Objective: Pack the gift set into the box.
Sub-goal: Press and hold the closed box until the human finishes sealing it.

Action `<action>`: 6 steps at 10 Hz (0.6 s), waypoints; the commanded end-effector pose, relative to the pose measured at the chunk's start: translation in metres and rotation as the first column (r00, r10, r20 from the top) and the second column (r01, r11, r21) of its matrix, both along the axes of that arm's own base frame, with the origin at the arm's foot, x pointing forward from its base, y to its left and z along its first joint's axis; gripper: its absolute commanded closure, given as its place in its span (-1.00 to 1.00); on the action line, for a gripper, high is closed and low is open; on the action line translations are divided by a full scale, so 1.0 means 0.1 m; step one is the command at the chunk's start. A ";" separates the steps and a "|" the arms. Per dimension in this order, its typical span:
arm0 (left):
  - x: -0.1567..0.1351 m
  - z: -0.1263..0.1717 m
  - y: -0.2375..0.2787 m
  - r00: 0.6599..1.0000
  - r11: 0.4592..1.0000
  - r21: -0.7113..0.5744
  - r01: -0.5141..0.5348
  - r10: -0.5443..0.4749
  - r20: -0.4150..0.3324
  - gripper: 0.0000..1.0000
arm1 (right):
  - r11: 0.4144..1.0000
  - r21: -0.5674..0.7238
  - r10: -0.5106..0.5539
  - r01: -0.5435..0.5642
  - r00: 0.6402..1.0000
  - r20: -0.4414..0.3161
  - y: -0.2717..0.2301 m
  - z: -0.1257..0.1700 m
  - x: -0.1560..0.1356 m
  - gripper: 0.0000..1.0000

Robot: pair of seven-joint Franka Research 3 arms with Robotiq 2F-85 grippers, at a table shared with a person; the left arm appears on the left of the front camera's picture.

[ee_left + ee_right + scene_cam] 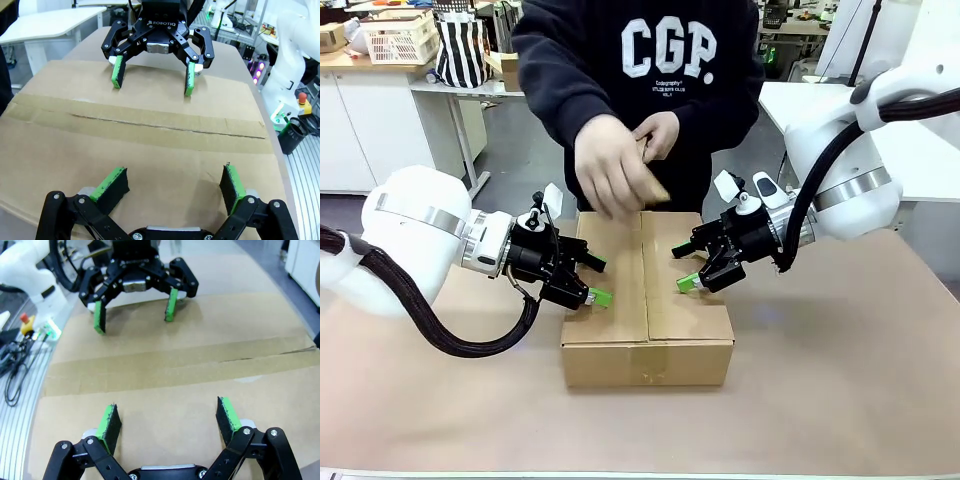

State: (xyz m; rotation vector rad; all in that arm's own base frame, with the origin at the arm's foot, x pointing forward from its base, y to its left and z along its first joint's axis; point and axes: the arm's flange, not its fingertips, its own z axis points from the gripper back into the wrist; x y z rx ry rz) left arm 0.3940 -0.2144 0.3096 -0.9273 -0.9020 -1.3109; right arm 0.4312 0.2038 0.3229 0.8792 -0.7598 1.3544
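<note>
The large brown corrugated cardboard box sat closed on the tan desk, its top flaps hiding whatever lay inside. The person's hands at its far edge were motion-blurred, and what they gripped could not be made out. The left hand hovered open over the box's left side, and the right hand open over its right, facing each other. The wrist views showed the taped centre seam running between them.
</note>
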 end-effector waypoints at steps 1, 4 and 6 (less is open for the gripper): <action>-0.03 -0.02 0.00 1.000 1.000 0.016 -0.004 0.004 0.005 -1.00 | 1.000 0.000 0.002 -0.002 1.000 -0.003 0.00 -0.04 0.01 -1.00; -0.03 -0.02 0.00 1.000 1.000 0.016 -0.004 0.004 0.005 -1.00 | 1.000 0.000 0.002 -0.002 1.000 -0.003 0.00 -0.04 0.01 -1.00; -0.03 -0.02 0.00 1.000 1.000 0.016 -0.004 0.004 0.005 -1.00 | 1.000 0.000 0.002 -0.002 1.000 -0.003 0.00 -0.04 0.01 -1.00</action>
